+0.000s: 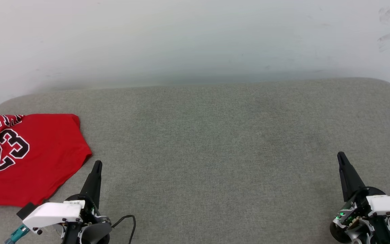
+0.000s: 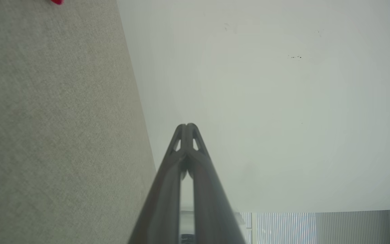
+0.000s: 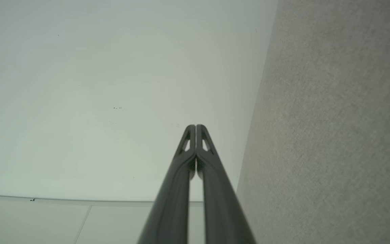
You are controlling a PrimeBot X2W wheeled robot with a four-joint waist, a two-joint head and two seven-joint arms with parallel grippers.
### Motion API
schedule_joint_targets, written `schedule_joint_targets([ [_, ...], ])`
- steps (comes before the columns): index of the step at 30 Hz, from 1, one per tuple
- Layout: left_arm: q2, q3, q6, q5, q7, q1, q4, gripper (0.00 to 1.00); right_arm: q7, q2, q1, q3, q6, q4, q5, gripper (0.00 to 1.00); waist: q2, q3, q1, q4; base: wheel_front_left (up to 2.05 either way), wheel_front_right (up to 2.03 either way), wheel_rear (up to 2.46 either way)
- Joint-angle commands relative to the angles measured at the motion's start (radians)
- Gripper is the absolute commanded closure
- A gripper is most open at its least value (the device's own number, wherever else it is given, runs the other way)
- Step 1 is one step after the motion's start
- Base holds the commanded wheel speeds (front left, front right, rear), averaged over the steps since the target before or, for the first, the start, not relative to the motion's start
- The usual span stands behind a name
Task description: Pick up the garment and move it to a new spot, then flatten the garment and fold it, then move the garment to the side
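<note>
At the far left the jersey (image 1: 22,159) lies flat on the grey cushion (image 1: 215,152), number up, running off the edge of my head view. I judge it is still waiting there to be folded. My left gripper (image 1: 97,164) hovers just beside its hem, fingers pressed together, holding nothing. Well apart at the right, my right gripper (image 1: 340,156) is likewise closed and empty, parked low.

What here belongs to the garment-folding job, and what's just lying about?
Job: red jersey with black outlined number 23, at the far left; left gripper, shut; right gripper, shut.
Just there: grey fabric padded surface; white wall; thin black cable beside the left arm.
</note>
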Motion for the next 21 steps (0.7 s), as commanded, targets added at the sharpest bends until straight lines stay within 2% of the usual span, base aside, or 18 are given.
schedule_joint_targets([
  [1, -0.001, 0.003, -0.003, 0.003, 0.003, -0.006, 0.0, 1.0, 0.001, 0.004, -0.01, 0.0, 0.0, 0.0, -0.005, 1.0, 0.0, 0.0, 0.0, 0.0, 0.0, 0.0, 0.0],
  [21, -0.001, 0.002, -0.003, 0.002, 0.002, -0.006, 0.0, 1.0, 0.001, 0.004, -0.01, 0.0, 0.0, 0.0, -0.005, 1.0, 0.0, 0.0, 0.0, 0.0, 0.0, 0.0, 0.0],
])
